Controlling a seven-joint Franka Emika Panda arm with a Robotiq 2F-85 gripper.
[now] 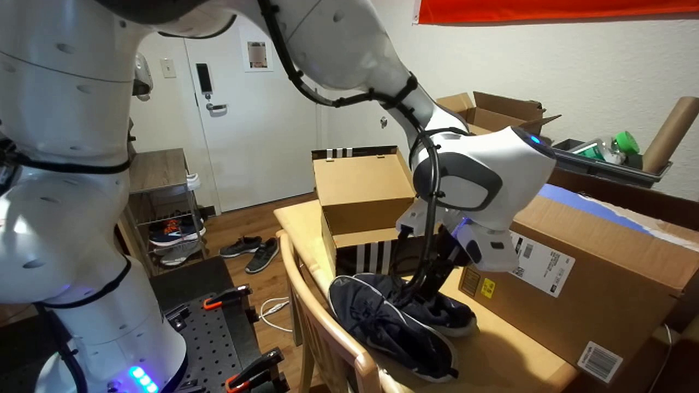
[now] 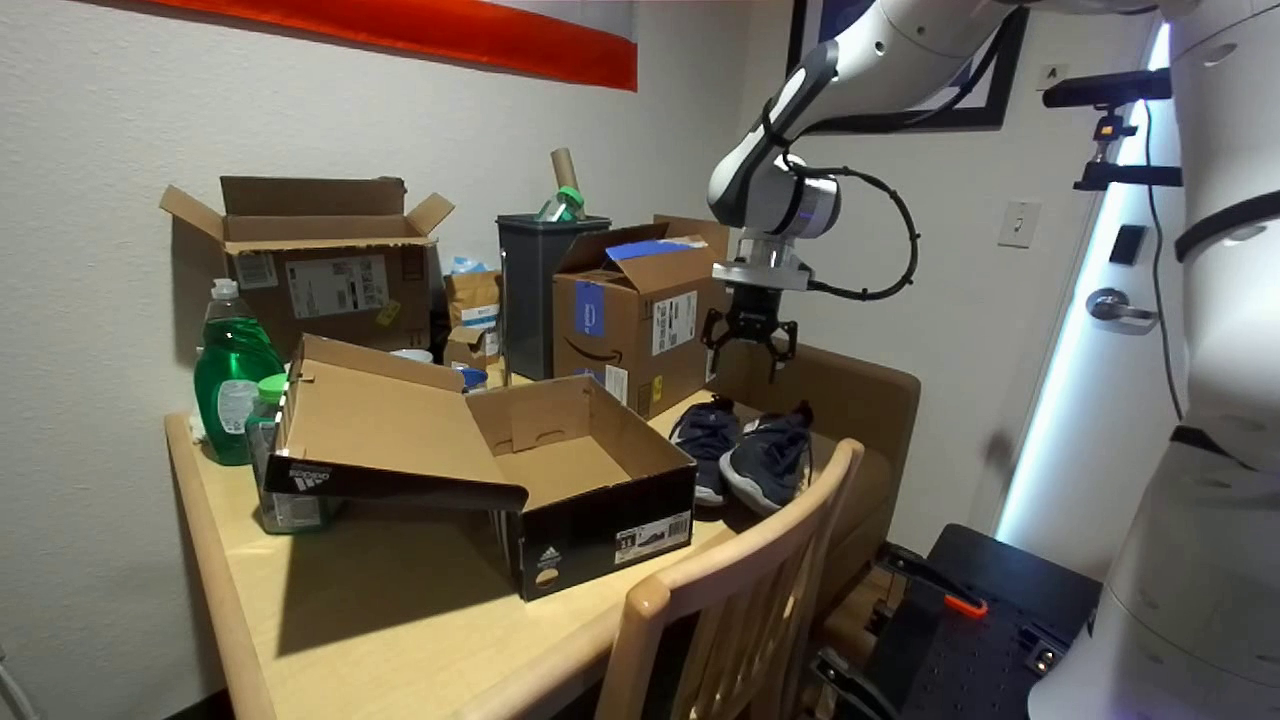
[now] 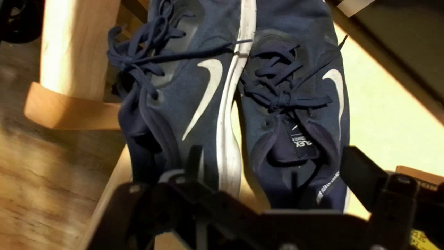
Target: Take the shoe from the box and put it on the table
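Observation:
Two navy-black shoes stand side by side on the tan table (image 1: 524, 355). They show in both exterior views, as the shoe by the chair (image 1: 382, 322) (image 2: 770, 460) and the farther shoe (image 1: 453, 312) (image 2: 705, 440). The black box (image 1: 377, 256) (image 2: 600, 540) stands beside them, lid tilted back, its bare brown floor showing. My gripper (image 2: 743, 372) is open and empty, pointing down just above the shoes. In the wrist view, its fingers (image 3: 274, 161) spread across the heel of the right-hand shoe (image 3: 295, 114); one fingertip overlaps the left-hand shoe (image 3: 208, 86).
A wooden chair back (image 1: 322, 322) (image 2: 740, 560) stands close beside the shoes. A large brown carton (image 1: 595, 278) (image 2: 640, 320) is on their other side. A green soap bottle (image 2: 235, 380), another carton (image 2: 330, 280) and a grey bin (image 2: 530, 300) stand along the wall.

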